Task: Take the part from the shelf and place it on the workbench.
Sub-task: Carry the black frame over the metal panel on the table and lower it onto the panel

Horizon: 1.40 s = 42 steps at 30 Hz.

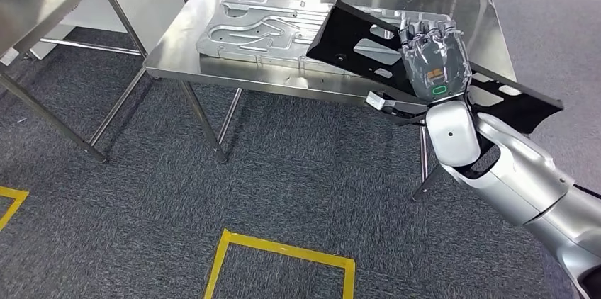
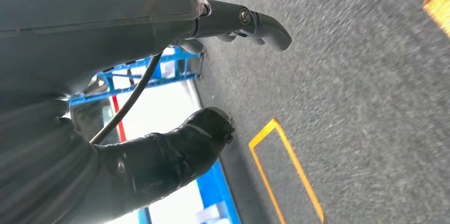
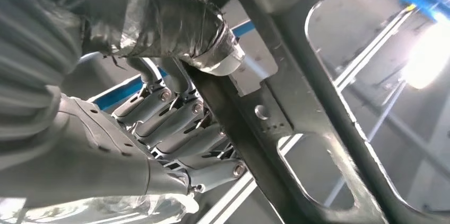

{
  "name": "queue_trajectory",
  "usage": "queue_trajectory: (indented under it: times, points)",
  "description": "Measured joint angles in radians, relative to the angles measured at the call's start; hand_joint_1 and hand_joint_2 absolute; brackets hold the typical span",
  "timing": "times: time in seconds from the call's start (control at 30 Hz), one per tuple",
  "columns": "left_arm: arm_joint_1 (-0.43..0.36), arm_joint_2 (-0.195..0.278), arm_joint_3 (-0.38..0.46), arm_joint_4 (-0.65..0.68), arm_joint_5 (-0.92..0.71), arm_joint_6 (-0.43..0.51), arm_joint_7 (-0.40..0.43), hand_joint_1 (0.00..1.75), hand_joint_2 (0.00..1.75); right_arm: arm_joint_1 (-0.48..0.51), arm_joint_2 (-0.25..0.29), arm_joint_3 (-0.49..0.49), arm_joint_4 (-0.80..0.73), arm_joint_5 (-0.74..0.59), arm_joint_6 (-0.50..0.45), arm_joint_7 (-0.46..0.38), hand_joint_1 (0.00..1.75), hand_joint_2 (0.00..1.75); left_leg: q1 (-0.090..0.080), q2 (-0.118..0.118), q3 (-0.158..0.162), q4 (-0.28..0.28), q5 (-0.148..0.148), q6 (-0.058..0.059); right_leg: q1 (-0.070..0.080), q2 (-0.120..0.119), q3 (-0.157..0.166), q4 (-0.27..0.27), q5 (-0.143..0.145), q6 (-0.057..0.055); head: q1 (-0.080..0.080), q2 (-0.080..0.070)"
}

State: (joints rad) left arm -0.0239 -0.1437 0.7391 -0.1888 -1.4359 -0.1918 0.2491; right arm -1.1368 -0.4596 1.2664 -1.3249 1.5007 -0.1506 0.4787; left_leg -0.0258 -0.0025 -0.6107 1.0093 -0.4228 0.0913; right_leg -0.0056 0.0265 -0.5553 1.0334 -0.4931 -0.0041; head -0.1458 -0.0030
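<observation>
Leftmost, well away from the right hand (image 1: 434, 58), the corner of a second steel table (image 1: 42, 8) shows, a grey tray-like thing lying on it near the frame's edge. Grey carpet (image 1: 283, 193) covers the floor below, marked with yellow tape outlines (image 1: 280, 251); one outline lies on the near side of the workbench (image 1: 212, 65), another at the far left. The workbench itself is a shiny steel top on thin legs, and on it, just to the left of the hand, lies a silver stamped metal panel (image 1: 262, 26) with raised ribs. Overlapping that panel's right end is the black part (image 1: 347, 33), a flat plate with several cut-out windows, tilted, its left end over the panel and bench and its right end reaching out past the bench's edge beyond the hand. The right hand grips this part near its middle: in the right wrist view the fingers (image 3: 175, 123) curl round one edge of the plate (image 3: 297, 91) and the taped thumb (image 3: 175, 22) presses the other face. Whether the part's lower end touches the panel I cannot tell from the head view. The left hand (image 2: 228, 70) hangs over the carpet (image 2: 361, 102), holding nothing, thumb and fingers apart, with blue framework (image 2: 154, 70) behind it, somewhat blurred.
</observation>
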Motion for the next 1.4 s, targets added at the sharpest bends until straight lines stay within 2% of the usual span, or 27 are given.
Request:
queue_trajectory:
  times: [0.07,0.17,0.2,0.23,0.27,0.3,0.33,0.4,0.47,0.53,0.6,0.67,0.7,0.73,0.77,0.83,0.9,1.0,1.07,1.1,1.2,1.23,1.27,1.3,1.33,1.37,1.4]
  points:
    - [0.002,-0.001,-0.002,0.0,0.0,-0.001,-0.001,0.0,1.75,-0.004,0.002,0.0,0.008,0.0,-0.002,0.002,1.75,1.75,0.009,0.002,0.032,-0.031,-0.003,-0.002,0.001,-0.007,-0.022,0.044,-0.018,0.007,0.0,0.0]
    - [0.002,-0.004,-0.009,0.0,0.0,-0.002,-0.002,0.0,1.75,-0.011,0.006,0.005,0.017,0.0,-0.002,0.001,1.75,1.75,0.018,0.001,0.059,-0.039,-0.018,-0.008,-0.008,-0.014,-0.132,0.208,-0.071,0.027,0.001,0.0]
    - [0.002,-0.004,-0.011,0.0,0.0,-0.002,-0.003,0.0,1.75,-0.011,0.008,0.008,0.019,0.0,-0.002,0.0,1.75,1.75,0.02,0.001,0.067,-0.037,-0.027,-0.012,-0.013,-0.016,-0.163,0.241,-0.07,0.034,0.001,0.0]
    - [0.002,-0.005,-0.013,0.0,0.0,-0.002,-0.003,0.0,1.75,-0.011,0.009,0.011,0.022,0.0,-0.001,0.0,1.75,1.75,0.023,0.0,0.076,-0.033,-0.037,-0.017,-0.017,-0.018,-0.179,0.239,-0.051,0.04,0.001,0.0]
    - [0.002,-0.005,-0.013,0.0,0.0,-0.002,-0.003,0.0,1.75,-0.012,0.009,0.013,0.024,0.0,0.0,0.0,1.75,1.75,0.027,-0.001,0.086,-0.028,-0.048,-0.022,-0.021,-0.021,-0.175,0.2,-0.012,0.045,0.001,0.0]
    - [0.002,-0.005,-0.014,0.0,0.0,-0.002,-0.003,0.0,1.75,-0.013,0.01,0.014,0.026,0.0,0.0,0.0,1.75,1.75,0.03,-0.001,0.096,-0.022,-0.061,-0.028,-0.024,-0.025,-0.158,0.133,0.039,0.048,0.001,0.0]
    - [0.003,-0.005,-0.014,0.0,0.0,-0.002,-0.003,0.0,1.75,-0.015,0.011,0.015,0.028,0.0,0.001,0.0,1.75,1.75,0.032,-0.001,0.104,-0.016,-0.074,-0.035,-0.023,-0.029,-0.141,0.076,0.076,0.049,0.001,0.0]
    - [0.002,-0.006,-0.014,0.001,0.0,-0.003,-0.003,0.0,1.75,-0.02,0.013,0.017,0.031,0.0,0.003,-0.002,1.75,1.75,0.034,0.001,0.107,-0.01,-0.091,-0.05,-0.015,-0.034,-0.121,0.005,0.108,0.037,0.001,0.0]
    - [0.0,-0.006,-0.015,0.001,0.0,-0.003,-0.004,0.0,1.75,-0.024,0.016,0.018,0.033,0.0,0.006,-0.007,1.75,1.75,0.033,0.003,0.107,-0.009,-0.097,-0.064,-0.009,-0.032,-0.118,-0.001,0.1,0.017,0.001,0.0]
    - [-0.001,-0.006,-0.016,0.001,0.0,-0.003,-0.004,0.0,1.75,-0.026,0.019,0.018,0.035,0.0,0.007,-0.011,1.75,1.75,0.033,0.004,0.106,0.013,-0.103,-0.072,-0.013,-0.03,-0.106,-0.006,0.095,0.002,0.0,0.0]
    - [-0.001,-0.006,-0.016,0.001,0.0,-0.003,-0.005,0.0,1.75,-0.031,0.023,0.019,0.038,0.0,0.007,-0.015,1.75,1.75,0.036,0.003,0.058,0.105,-0.128,-0.078,-0.016,-0.028,-0.088,-0.012,0.085,-0.011,0.0,0.0]
    - [-0.002,-0.006,-0.016,0.001,0.0,-0.003,-0.007,0.0,1.75,-0.033,0.027,0.021,0.04,0.0,0.007,-0.017,1.75,1.75,0.037,0.002,-0.023,0.234,-0.176,-0.082,-0.015,-0.026,-0.073,-0.012,0.072,-0.016,0.0,0.0]
    - [-0.004,-0.006,-0.016,0.001,0.0,-0.003,-0.008,0.0,1.75,-0.032,0.029,0.023,0.041,0.0,0.007,-0.018,1.75,1.75,0.037,0.003,-0.056,0.275,-0.195,-0.083,-0.014,-0.024,-0.065,-0.012,0.065,-0.016,0.0,0.0]
    - [-0.006,-0.005,-0.016,0.001,0.0,-0.003,-0.009,0.0,1.75,-0.032,0.032,0.025,0.043,0.0,0.008,-0.018,1.75,1.75,0.037,0.003,-0.074,0.282,-0.194,-0.082,-0.014,-0.023,-0.054,-0.011,0.056,-0.016,0.0,0.0]
    - [-0.008,-0.005,-0.016,0.001,0.0,-0.003,-0.009,0.0,1.75,-0.032,0.034,0.026,0.044,0.0,0.009,-0.019,1.75,1.75,0.037,0.003,-0.077,0.258,-0.171,-0.082,-0.014,-0.022,-0.041,-0.01,0.047,-0.014,0.0,0.0]
    - [-0.004,-0.005,-0.016,0.001,0.0,-0.003,-0.009,0.0,1.75,-0.034,0.04,0.027,0.049,0.0,0.01,-0.02,1.75,1.75,0.037,0.002,-0.05,0.132,-0.065,-0.077,-0.014,-0.02,-0.015,-0.01,0.026,-0.009,0.0,0.0]
    - [-0.001,-0.005,-0.016,0.001,0.0,-0.003,-0.01,0.0,1.75,-0.04,0.045,0.028,0.056,0.0,0.01,-0.027,1.75,1.75,0.032,0.003,-0.028,0.036,-0.005,-0.071,-0.013,-0.017,-0.002,-0.009,0.012,0.0,0.0,0.0]
    - [-0.002,-0.005,-0.017,0.001,0.0,-0.005,-0.013,0.0,1.75,-0.05,0.049,0.029,0.067,0.0,0.01,-0.039,1.75,1.75,0.03,0.002,-0.016,0.015,0.0,-0.058,-0.012,-0.014,-0.001,0.0,0.006,0.019,0.0,0.0]
    - [-0.001,-0.005,-0.018,0.001,0.0,-0.007,-0.013,0.0,1.75,-0.055,0.051,0.029,0.072,0.0,0.01,-0.044,1.75,1.75,0.033,0.001,0.0,0.007,-0.003,-0.049,-0.013,-0.018,-0.018,0.04,-0.005,0.025,0.0,0.0]
    - [-0.001,-0.005,-0.019,0.001,0.0,-0.008,-0.013,0.0,1.75,-0.058,0.052,0.029,0.074,0.0,0.01,-0.047,1.75,1.75,0.034,0.001,0.007,0.005,-0.006,-0.045,-0.014,-0.019,-0.044,0.086,-0.02,0.028,0.0,0.0]
    - [0.0,-0.005,-0.021,0.001,0.0,-0.009,-0.013,0.0,1.75,-0.059,0.054,0.029,0.083,0.0,0.01,-0.051,1.75,1.75,0.029,-0.001,0.02,0.006,-0.022,-0.034,-0.014,-0.022,-0.158,0.256,-0.077,0.031,0.0,0.0]
    - [0.0,-0.005,-0.022,0.001,0.0,-0.01,-0.013,0.0,1.75,-0.058,0.054,0.029,0.086,0.0,0.01,-0.051,1.75,1.75,0.027,-0.003,0.027,0.007,-0.029,-0.033,-0.013,-0.022,-0.183,0.274,-0.075,0.029,0.0,0.0]
    - [0.001,-0.005,-0.023,0.001,0.0,-0.01,-0.013,0.0,1.75,-0.056,0.055,0.029,0.089,0.0,0.01,-0.051,1.75,1.75,0.025,-0.005,0.036,0.008,-0.038,-0.032,-0.011,-0.022,-0.19,0.257,-0.052,0.025,0.0,0.0]
    - [0.001,-0.005,-0.023,0.001,0.0,-0.01,-0.013,0.0,1.75,-0.056,0.055,0.029,0.092,0.0,0.009,-0.051,1.75,1.75,0.022,-0.007,0.048,0.008,-0.047,-0.032,-0.008,-0.022,-0.179,0.204,-0.008,0.02,0.0,0.0]
    - [0.002,-0.005,-0.023,0.001,0.0,-0.01,-0.014,0.0,1.75,-0.057,0.055,0.029,0.094,0.0,0.009,-0.051,1.75,1.75,0.02,-0.008,0.06,0.008,-0.056,-0.033,-0.002,-0.022,-0.159,0.135,0.043,0.012,0.0,0.0]
    - [0.003,-0.006,-0.023,0.001,0.0,-0.011,-0.014,0.0,1.75,-0.057,0.056,0.03,0.097,0.0,0.008,-0.05,1.75,1.75,0.018,-0.008,0.07,0.007,-0.064,-0.034,0.003,-0.024,-0.141,0.076,0.076,0.005,0.0,0.0]
    - [0.004,-0.007,-0.023,0.002,0.0,-0.011,-0.015,0.0,1.75,-0.057,0.057,0.03,0.099,0.0,0.007,-0.049,1.75,1.75,0.018,-0.008,0.076,0.006,-0.07,-0.037,0.008,-0.025,-0.125,0.031,0.096,-0.002,0.0,0.0]
